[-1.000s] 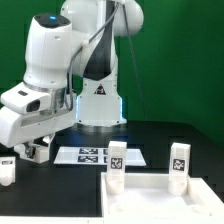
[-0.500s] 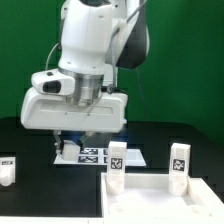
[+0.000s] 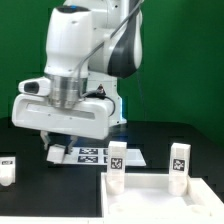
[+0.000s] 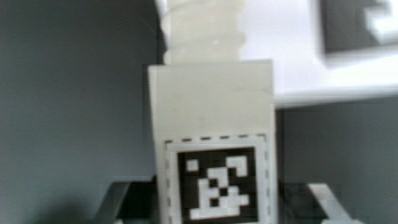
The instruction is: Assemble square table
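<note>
White and blocky, one leg of the square table sits between the two fingers of the tool. The tool is clamped on it, and the leg's black-and-white tag faces the wrist view. What has just changed is the arm. A second ago it was low on the exterior view's left, with the tool close to the bench. Then it swung toward the middle, and now it has turned again and hangs by the end of the marker board on the exterior view's left. The fingers did not open or close in that time, so I think the leg came along with them. The other parts have not moved. The tabletop lies at the front on the exterior view's right. A second leg and a third leg stand at its back edge, and I cannot tell if they are fixed in or only standing there. A fourth leg waits at the far left, well apart from the rest. This looks like the carrying step: the held leg is not yet at the tabletop, and it will need lining up with a free corner before it can go in
</note>
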Robot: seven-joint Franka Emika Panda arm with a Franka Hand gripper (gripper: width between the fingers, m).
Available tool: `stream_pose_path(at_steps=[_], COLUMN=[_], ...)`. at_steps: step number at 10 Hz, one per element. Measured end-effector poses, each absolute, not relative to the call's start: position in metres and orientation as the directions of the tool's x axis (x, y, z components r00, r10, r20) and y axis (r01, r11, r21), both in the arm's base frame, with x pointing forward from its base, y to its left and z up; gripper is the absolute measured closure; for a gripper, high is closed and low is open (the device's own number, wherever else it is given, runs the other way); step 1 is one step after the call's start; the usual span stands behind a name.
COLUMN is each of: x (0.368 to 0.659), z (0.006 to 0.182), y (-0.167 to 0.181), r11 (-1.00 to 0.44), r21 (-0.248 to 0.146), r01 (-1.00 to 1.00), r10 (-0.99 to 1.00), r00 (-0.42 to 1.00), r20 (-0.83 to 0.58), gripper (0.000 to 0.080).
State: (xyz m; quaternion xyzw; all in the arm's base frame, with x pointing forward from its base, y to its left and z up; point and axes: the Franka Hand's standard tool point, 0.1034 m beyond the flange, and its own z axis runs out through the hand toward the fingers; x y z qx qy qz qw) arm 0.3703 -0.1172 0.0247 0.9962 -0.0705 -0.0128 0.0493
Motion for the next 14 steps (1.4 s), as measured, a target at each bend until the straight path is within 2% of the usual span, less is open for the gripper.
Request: stream_pose_path(at_steps=[3,5,9,12,13,14], x=[0.353,0.358,0.385,0.388,0.387,0.386], z=[0.017,0.016,0.018,0.018,0.018,0.017], y=[-0.144,-0.138,-0.119,-0.114,-0.113,-0.111], r11=[-0.988,-0.99,-0.992,-0.993,-0.993,-0.994], r21=[0.113,0.111,0.111,0.111,0.107,0.096], r01=[-0.102,-0.085,-0.064,-0.051,-0.05,-0.049], r10=[-0.105,-0.089,-0.064,-0.051,-0.051,-0.052], r00=[0.994,0.996,0.998,0.999,0.999,0.998], r20=[-0.029,-0.029,0.002,0.003,-0.006,-0.031], gripper=[0.0515,0.0515,0.0515,0.0515,0.0492,0.0287])
